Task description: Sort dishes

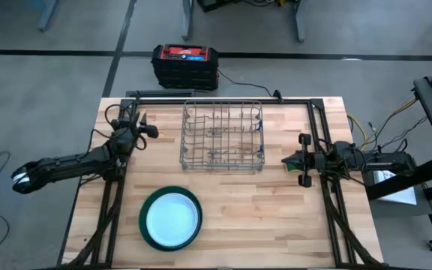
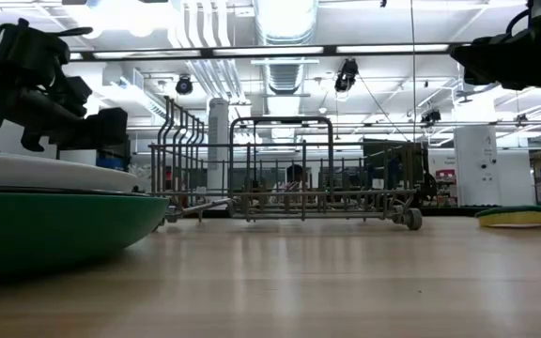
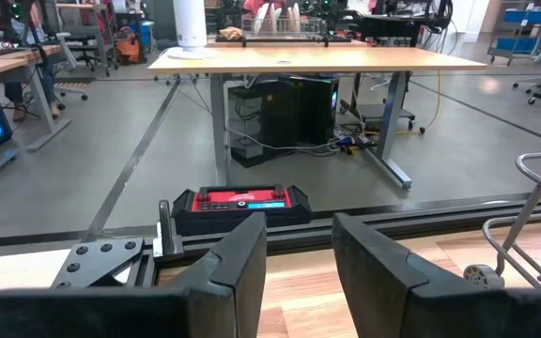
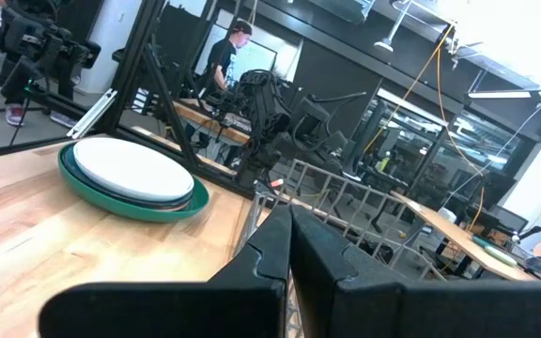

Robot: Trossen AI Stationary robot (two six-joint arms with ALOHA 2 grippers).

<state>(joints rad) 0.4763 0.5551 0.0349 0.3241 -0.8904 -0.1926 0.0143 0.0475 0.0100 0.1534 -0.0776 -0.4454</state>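
The dishes [image 1: 171,218] sit stacked near the table's near edge: a large dark green plate at the bottom with pale plates on top, also in the low view [image 2: 45,211] and the right wrist view [image 4: 134,178]. The grey wire rack [image 1: 223,136] stands empty at the table's far middle. My left gripper [image 1: 142,124] hovers above the table's left side, left of the rack, its fingers [image 3: 299,272] open and holding nothing. My right gripper [image 1: 287,160] hovers right of the rack, shut and empty [image 4: 289,253].
A yellow-green sponge [image 2: 524,217] lies on the table's right side under the right gripper. Black frame bars [image 1: 111,202] run along both table sides. A red and black box [image 1: 185,65] sits on the floor beyond the far edge. Bare wood [image 1: 268,217] lies right of the stack.
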